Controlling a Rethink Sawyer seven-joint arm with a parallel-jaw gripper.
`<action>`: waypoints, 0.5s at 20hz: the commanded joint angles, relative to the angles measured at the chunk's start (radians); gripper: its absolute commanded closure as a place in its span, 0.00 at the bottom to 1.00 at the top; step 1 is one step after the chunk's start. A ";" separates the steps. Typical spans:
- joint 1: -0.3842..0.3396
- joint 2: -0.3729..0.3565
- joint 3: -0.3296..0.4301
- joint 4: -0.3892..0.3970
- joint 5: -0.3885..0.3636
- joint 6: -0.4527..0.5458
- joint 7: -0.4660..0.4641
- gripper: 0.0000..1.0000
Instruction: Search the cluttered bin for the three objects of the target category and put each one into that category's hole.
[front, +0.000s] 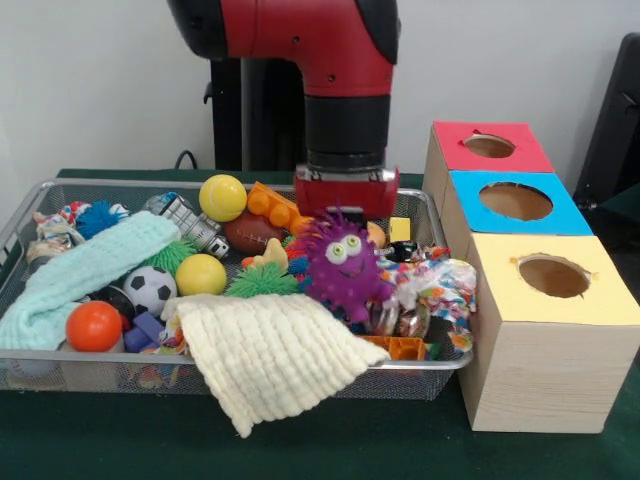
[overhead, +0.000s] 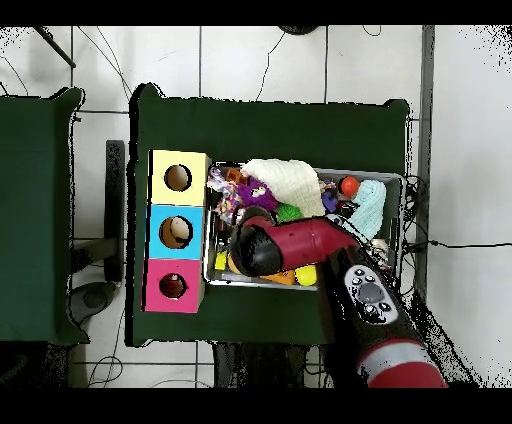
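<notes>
Cream cloth (front: 275, 360) draped over bin (front: 120, 378) rim, arm (front: 340, 70) plunged vertically behind purple puffer (front: 343, 262)

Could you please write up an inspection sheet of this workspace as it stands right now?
Surface: green-covered table.
Job's things: wire mesh bin, full; red box, its hole open; no plush animals seen.
Clutter: purple spiky ball, cream cloth draped over the rim, mint cloth, orange ball, soccer ball, blue box, yellow box.
Gripper: gripper low over the bin, fingers hidden.
Cables: thin cables on the floor.
Surroundings: tiled floor.
</notes>
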 joint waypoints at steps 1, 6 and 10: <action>-0.128 -0.244 0.118 0.199 0.139 0.444 -0.207 1.00; -0.157 -0.261 0.148 0.205 0.117 0.499 -0.230 1.00; -0.172 -0.269 0.163 0.184 0.057 0.502 -0.238 1.00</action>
